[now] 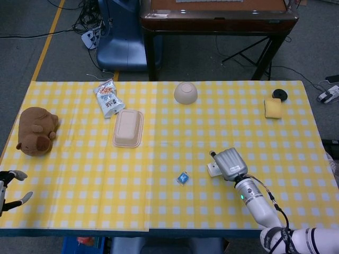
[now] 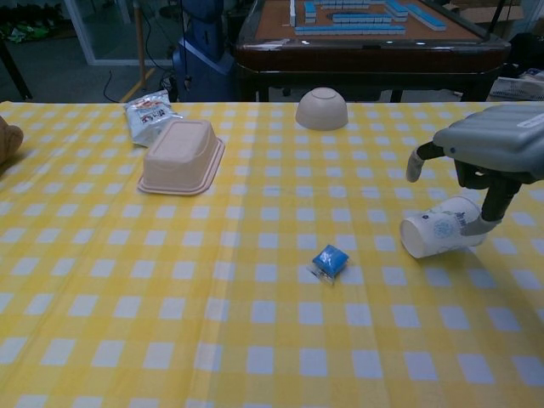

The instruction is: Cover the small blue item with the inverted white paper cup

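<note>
Right now your right hand [image 2: 497,153] hangs palm-down directly over the white paper cup [image 2: 442,227], which lies tipped on its side on the yellow checked tablecloth [image 2: 170,297], base facing the small blue item [image 2: 330,259]. Your fingers [image 2: 490,206] point down around the cup; one reaches its upper side, but you cannot tell from either view whether it is actually gripped. From the head view the hand covers most of the cup, leaving only its closed end showing. The blue item lies flat on the cloth, near the cup's base but apart from it. Your left hand [image 1: 10,188] sits at the table's near left edge, fingers spread, holding nothing. Farther back stand an upturned bowl [image 2: 321,109], a beige tray [image 2: 180,156] and a snack bag [image 2: 147,115].
</note>
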Available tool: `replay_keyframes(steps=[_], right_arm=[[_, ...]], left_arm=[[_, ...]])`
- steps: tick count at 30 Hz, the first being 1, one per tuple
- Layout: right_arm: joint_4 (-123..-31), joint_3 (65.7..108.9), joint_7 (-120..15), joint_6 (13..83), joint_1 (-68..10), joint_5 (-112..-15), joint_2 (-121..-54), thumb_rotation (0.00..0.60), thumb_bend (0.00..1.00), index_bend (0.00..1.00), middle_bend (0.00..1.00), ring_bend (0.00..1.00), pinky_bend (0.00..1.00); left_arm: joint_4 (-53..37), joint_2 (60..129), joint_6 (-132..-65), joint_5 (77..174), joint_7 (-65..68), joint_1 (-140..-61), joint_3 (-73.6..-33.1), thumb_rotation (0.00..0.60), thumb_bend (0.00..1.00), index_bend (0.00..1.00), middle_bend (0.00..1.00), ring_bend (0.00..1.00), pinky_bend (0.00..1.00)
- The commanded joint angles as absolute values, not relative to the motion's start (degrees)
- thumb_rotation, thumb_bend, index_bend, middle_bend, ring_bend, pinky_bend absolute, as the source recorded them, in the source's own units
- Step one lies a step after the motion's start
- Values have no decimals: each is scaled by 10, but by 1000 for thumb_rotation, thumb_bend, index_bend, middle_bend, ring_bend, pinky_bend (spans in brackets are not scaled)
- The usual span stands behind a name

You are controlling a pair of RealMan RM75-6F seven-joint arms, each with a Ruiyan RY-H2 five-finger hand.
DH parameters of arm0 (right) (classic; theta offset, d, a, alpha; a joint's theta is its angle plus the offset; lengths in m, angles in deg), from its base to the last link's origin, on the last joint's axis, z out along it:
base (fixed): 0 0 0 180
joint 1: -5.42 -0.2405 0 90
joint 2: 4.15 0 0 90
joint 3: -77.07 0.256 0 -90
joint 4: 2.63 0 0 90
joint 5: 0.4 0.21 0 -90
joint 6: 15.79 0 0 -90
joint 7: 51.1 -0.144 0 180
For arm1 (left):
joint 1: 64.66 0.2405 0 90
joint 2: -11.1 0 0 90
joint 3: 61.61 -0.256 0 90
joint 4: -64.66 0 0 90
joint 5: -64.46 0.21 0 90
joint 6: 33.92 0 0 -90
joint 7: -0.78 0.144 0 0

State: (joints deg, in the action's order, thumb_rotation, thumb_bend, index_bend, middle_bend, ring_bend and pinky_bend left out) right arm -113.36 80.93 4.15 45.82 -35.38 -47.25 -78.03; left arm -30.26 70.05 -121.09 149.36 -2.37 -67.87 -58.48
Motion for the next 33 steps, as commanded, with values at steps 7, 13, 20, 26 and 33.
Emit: replay_keyframes(steps=[7,13,20,26,33], right_arm=[[-1123,797,80,476,-389,-422,-817,600,54,272,1000,1000,1000],[-1112,792,89,485,-404,-400,-829,600,58,312,1000,1000,1000],[-1098,789,88,487,-417,-378,-838,600,60,333,1000,1000,1000],[-1079,786,87,479,-429,-361,-848,600,62,339,1000,1000,1000],[-1066,782,89,473,-443,-345,-857,600,64,412,1000,1000,1000]], left_arm=[[-302,698,-1214,1496,-31,-677,-585,600,171,529,479,380,512],[-303,696,-1216,1496,-34,-676,-584,600,171,529,479,380,512],[-303,694,-1218,1497,-38,-675,-584,600,171,529,479,380,512],[-303,693,-1221,1497,-41,-673,-583,600,171,529,479,380,512],[-302,692,-1221,1496,-45,-673,-582,600,171,529,479,380,512]])
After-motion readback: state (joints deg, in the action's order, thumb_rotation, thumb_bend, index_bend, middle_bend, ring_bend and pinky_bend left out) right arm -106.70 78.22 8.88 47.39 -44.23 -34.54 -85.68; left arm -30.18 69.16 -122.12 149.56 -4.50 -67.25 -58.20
